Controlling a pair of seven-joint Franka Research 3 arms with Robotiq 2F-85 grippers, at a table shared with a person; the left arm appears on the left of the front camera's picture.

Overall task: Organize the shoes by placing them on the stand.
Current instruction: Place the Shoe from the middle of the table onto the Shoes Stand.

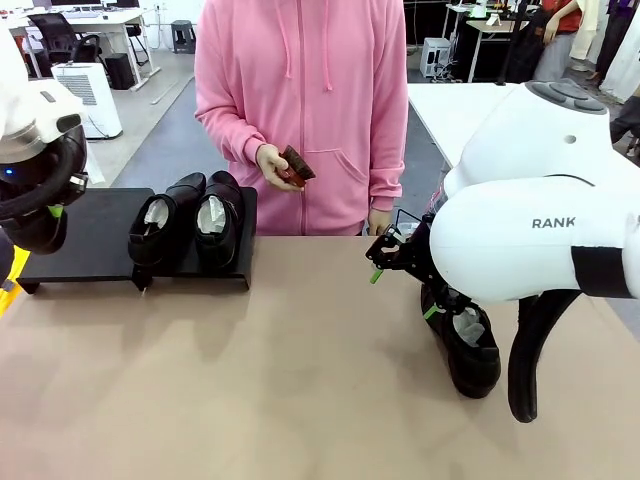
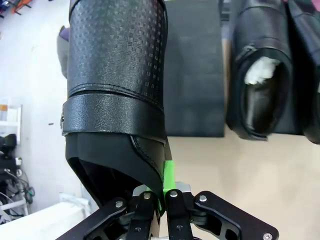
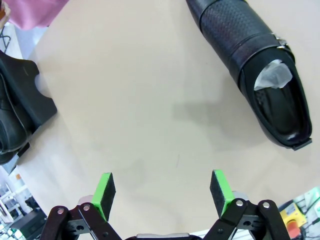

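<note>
At the far left corner of the surface sits the stand, its left half bare. The left end effector is clenched on the heel rim of a shoe; in the left wrist view that shoe runs lengthwise away from the fingers, toe farthest, beside the bare part of the stand. On the stand's right half two shoes lie side by side, touching, long axes running from the near edge toward the far edge, toes toward the person, paper-stuffed openings toward the robot. Behind the far edge a person in a pink hoodie holds a small brown brush in one hand. Toward the right edge the fourth shoe lies flat on the surface; in the right wrist view its long axis runs diagonally, with the open, paper-stuffed heel end at lower right. The right end effector hangs released, green pads well apart, above bare surface near that shoe, not touching it.
</note>
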